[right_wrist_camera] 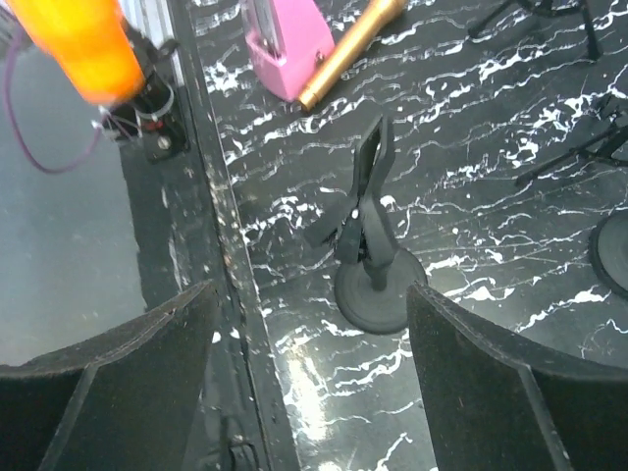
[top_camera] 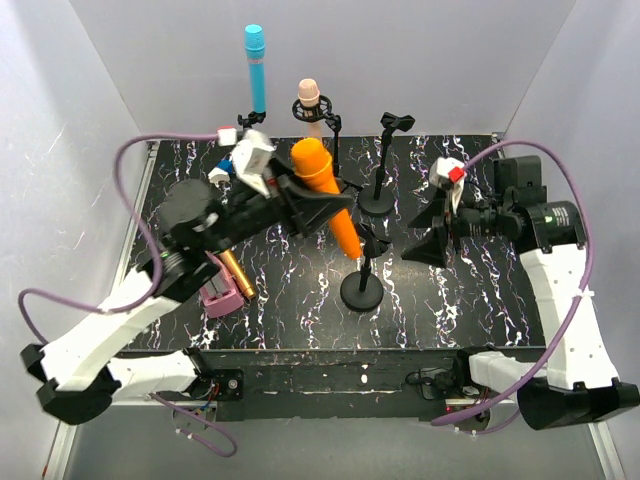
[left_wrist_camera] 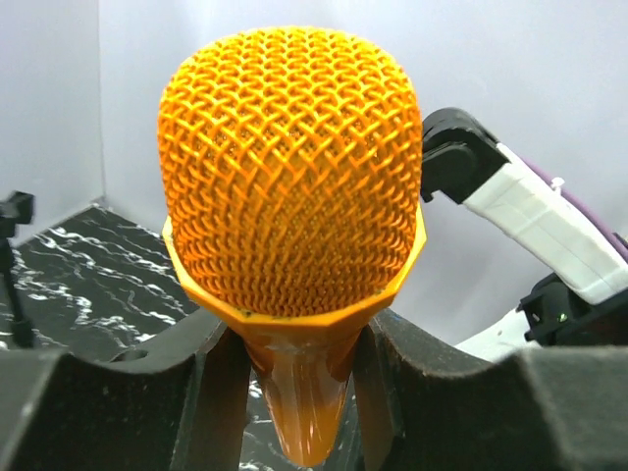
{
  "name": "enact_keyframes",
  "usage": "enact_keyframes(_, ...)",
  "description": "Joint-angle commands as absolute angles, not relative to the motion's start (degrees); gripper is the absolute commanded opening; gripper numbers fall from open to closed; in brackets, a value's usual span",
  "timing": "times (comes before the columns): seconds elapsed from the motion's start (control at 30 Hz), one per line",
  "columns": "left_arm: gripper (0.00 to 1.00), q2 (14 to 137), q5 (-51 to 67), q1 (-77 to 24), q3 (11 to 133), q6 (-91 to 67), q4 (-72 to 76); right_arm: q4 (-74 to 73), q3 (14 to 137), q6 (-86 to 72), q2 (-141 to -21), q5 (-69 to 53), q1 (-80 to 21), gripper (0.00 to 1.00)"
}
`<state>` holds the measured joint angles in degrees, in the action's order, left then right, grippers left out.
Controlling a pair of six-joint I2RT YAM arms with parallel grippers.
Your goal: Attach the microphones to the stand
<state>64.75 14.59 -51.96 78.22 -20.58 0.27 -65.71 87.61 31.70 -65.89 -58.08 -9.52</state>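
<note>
- The orange microphone [top_camera: 312, 165] sat at the centre of the overhead view, lifted off the table [top_camera: 480, 300]. It was tilted, with its mesh head toward the upper left and its tapered tail pointing down and right toward the near stand [top_camera: 362, 288].
- The left gripper [left_wrist_camera: 299, 392] was clamped on it. The wrist view showed the black pads [left_wrist_camera: 392, 392] pressed against the narrow neck just under the head's collar.
- It looked like rigid printed plastic, so probably light and stiff. The smooth, tapering handle seemed likely to slide in the pads, and a hold right under the collar would check that.
- The open lattice head looked like the fragile part, better left unsqueezed.
- Holding it high left the lower handle free for the clip [right_wrist_camera: 368, 186]. The long tail might also pivot in the grip when pushed in.
- The right gripper [top_camera: 428, 243] stood with its jaws apart and empty, right of centre, its camera looking down on that clip. The stand looked light and might need steadying.
- The cyan microphone [top_camera: 256, 65] and the pale pink microphone [top_camera: 308, 98] stood upright on stands at top centre.
- The golden-brown microphone [top_camera: 237, 275] lay on the table at lower left, just beside a pink box [top_camera: 220, 298].
- A second empty stand [top_camera: 378, 200] waited behind the near one.
</note>
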Motion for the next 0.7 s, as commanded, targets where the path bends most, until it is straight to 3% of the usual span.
enact_keyframes(0.0, 0.0, 56.97, 14.77, -52.03, 79.98, -11.0, -15.45, -59.86, 78.34, 45.75, -61.44, -61.15, -9.76, 0.84)
enact_keyframes(0.1, 0.0, 52.14, 13.45, -52.03, 76.74, -9.23, -19.94, -56.18, 72.7, 50.54, -60.21, -61.53, -10.81, 0.84)
enact_keyframes(0.27, 0.0, 46.24, 11.69, -52.03, 70.5, -11.16, -21.01, -39.66, 64.87, 41.94, -59.33, -56.26, -11.51, 0.83)
enact_keyframes(0.67, 0.0, 42.45, 10.46, -52.03, 64.25, -16.43, -20.04, -29.28, 59.42, 37.89, -62.31, -58.36, -17.75, 0.78)
